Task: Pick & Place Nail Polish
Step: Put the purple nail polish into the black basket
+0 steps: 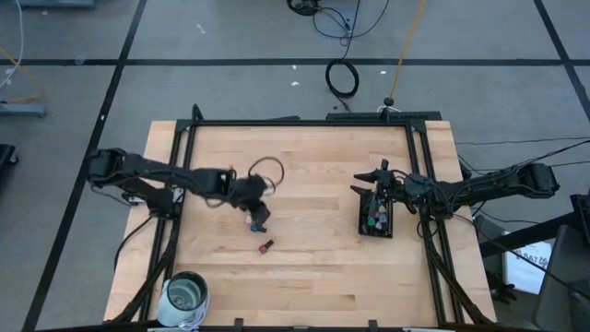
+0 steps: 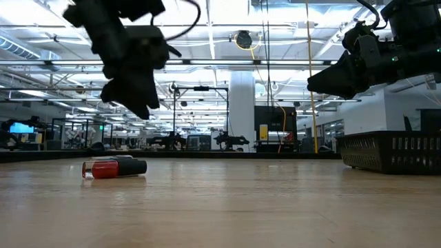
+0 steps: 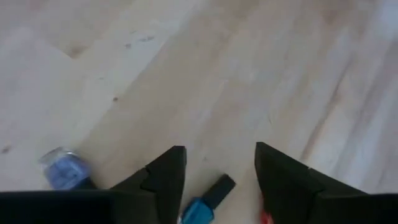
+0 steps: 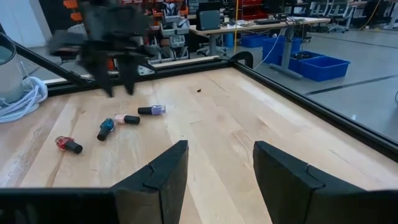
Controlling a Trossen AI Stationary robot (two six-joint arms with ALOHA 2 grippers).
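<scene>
Several nail polish bottles lie on their sides on the wooden table: a red one [image 4: 68, 144] [image 2: 110, 167], a teal one [image 4: 107, 129] [image 3: 204, 204], a pink one [image 4: 127, 119] and a purple one [image 4: 152, 110] [image 3: 65, 171]. My left gripper [image 3: 219, 177] [image 1: 260, 214] [image 2: 138, 96] hangs open above them, clear of the table, pointing steeply down, with nothing between its fingers. My right gripper [image 4: 219, 177] [image 1: 371, 180] waits open and level over the far end of the black tray [image 1: 364, 221], which holds more bottles.
A large round whitish pot [image 1: 184, 297] stands at the table's near left corner. The black mesh tray [image 2: 393, 151] sits right of centre. Dark frame rails [image 1: 304, 123] run along the table's edges. Bare wood lies between the loose bottles and the tray.
</scene>
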